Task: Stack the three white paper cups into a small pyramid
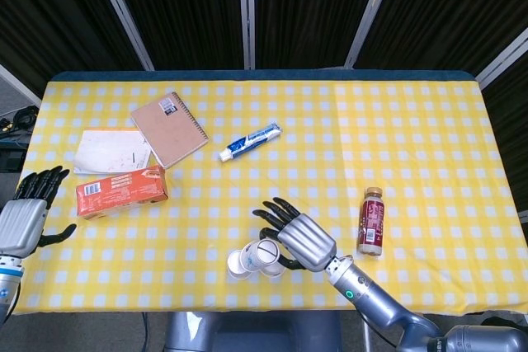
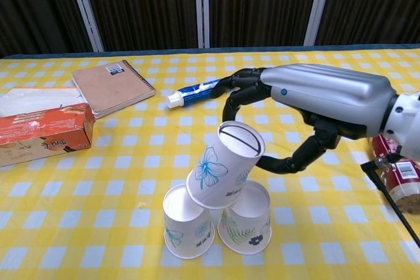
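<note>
Held the tilted top cup [image 2: 223,174], fingers wrapped round it in the right robot hand [image 2: 308,106], leaning on both base cups [image 2: 187,224] near the worktop's [image 2: 98,181] front edge; needed levelling and centring before release.

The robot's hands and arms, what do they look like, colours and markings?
The right hand has a smooth silver shell over its back with a small blue dot, and black jointed fingers. Its silver forearm carries a small green light near the wrist. The left hand matches: silver-grey back, black fingers.
</note>
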`<state>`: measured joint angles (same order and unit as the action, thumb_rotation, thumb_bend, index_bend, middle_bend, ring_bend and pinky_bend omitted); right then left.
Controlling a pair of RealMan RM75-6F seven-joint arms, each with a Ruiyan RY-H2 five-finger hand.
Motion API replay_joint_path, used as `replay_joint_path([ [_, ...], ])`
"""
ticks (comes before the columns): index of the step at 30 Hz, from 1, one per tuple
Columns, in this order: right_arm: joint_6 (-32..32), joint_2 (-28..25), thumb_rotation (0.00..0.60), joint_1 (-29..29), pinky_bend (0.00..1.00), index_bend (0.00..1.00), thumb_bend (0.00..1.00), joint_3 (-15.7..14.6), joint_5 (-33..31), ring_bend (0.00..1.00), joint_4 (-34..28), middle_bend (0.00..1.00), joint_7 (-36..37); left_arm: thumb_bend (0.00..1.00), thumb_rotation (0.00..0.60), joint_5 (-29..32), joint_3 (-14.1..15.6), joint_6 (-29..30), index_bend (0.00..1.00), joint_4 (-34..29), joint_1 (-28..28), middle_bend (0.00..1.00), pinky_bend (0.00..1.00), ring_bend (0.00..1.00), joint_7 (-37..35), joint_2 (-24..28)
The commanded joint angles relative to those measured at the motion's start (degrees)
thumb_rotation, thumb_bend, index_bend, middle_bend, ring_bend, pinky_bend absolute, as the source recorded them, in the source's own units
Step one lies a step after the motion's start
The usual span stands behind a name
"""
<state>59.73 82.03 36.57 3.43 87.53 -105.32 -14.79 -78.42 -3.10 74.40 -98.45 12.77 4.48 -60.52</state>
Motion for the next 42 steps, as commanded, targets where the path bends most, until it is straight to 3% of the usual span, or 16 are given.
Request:
replay_joint_path([
  [1, 0.0, 0.1, 0.6, 0.0, 0.0, 0.47, 0.27, -0.1, -0.1, 0.0, 0.1, 0.12, -0.3, 0.25, 0.6, 0.0, 0.0, 0.0, 0.0, 0.0, 0.0, 0.0, 0.0, 0.0, 0.1, 0.0],
  [22, -0.3, -1.4, 0.6, -0.4, 0.0, 0.45, 0.25, -1.5, 1.0, 0.0, -1.7, 0.1, -0.7, 0.25, 0.6, 0.0, 0.2, -0.6, 0.0, -0.3, 0.1, 0.0, 0.0, 0.0, 0.4, 0.1],
  [42, 0.3, -2.0, 0.6, -1.1, 0.0, 0.24, 0.17, -0.8, -1.7, 0.0, -3.8, 0.0, -4.3, 0.25, 0.6, 0.5, 0.1, -1.2, 0.0, -0.4, 0.2, 0.0, 0.0, 0.0, -0.2, 0.6],
])
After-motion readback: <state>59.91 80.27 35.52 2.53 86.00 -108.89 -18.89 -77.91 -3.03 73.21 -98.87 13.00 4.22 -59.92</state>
